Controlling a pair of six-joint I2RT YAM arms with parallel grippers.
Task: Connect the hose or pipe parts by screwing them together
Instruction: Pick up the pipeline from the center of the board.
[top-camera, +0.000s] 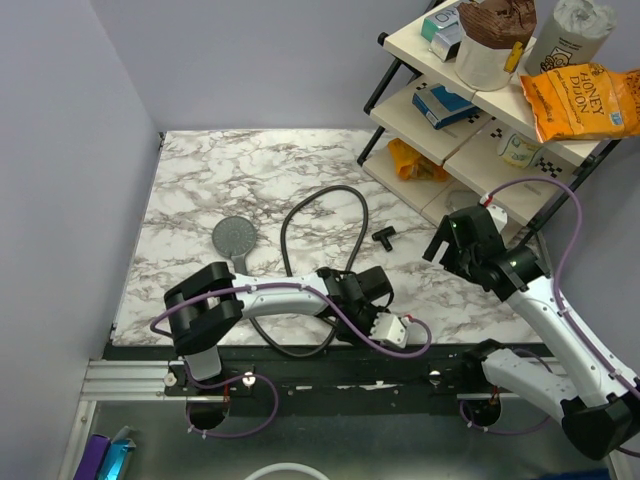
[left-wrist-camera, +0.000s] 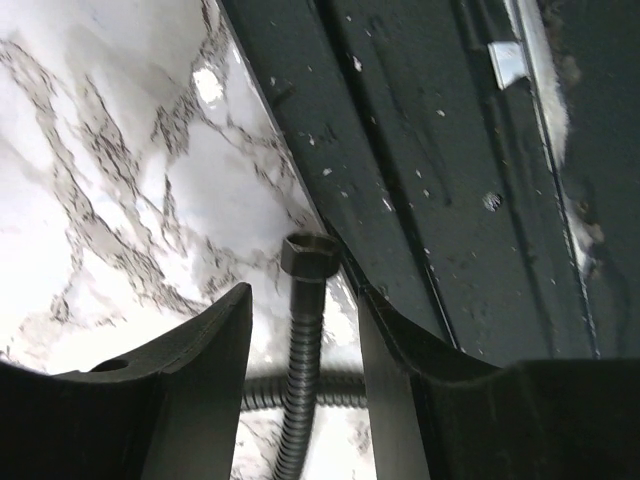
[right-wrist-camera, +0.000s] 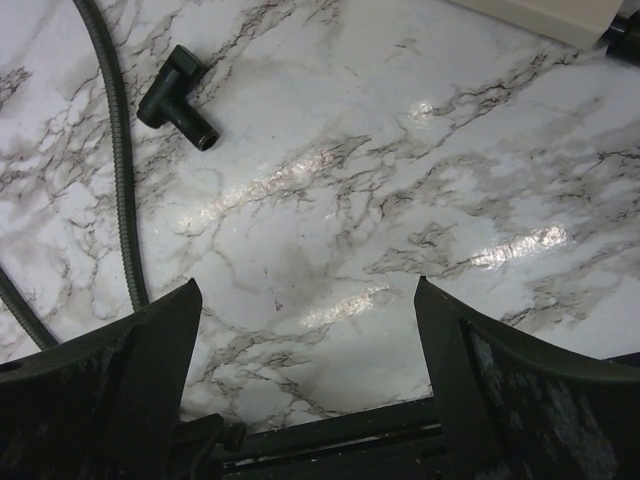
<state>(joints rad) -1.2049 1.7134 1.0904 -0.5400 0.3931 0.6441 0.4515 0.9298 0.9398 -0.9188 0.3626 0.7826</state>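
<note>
Item 1: shower head (top-camera: 235, 240), dark grey, flat on the marble table (top-camera: 200, 180), left of centre.
Item 2: black hose (top-camera: 325, 192), looped mid-table; its hex end nut (left-wrist-camera: 308, 255) lies at the near edge beside the black rail (left-wrist-camera: 450, 200).
Left gripper (left-wrist-camera: 303, 300): jaws part-open, straddling the hose just behind the nut, gripping nothing.
Right gripper (right-wrist-camera: 307, 285): jaws wide, empty, over marble.
Nearby: 1 small black T-fitting (right-wrist-camera: 178, 97) beside the hose; stocked shelf rack (top-camera: 470, 160) far right.

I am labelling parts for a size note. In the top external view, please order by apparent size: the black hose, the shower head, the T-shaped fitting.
1. Black hose, by far the longest.
2. Shower head, mid-sized.
3. T-shaped fitting, clearly the smallest.
</note>
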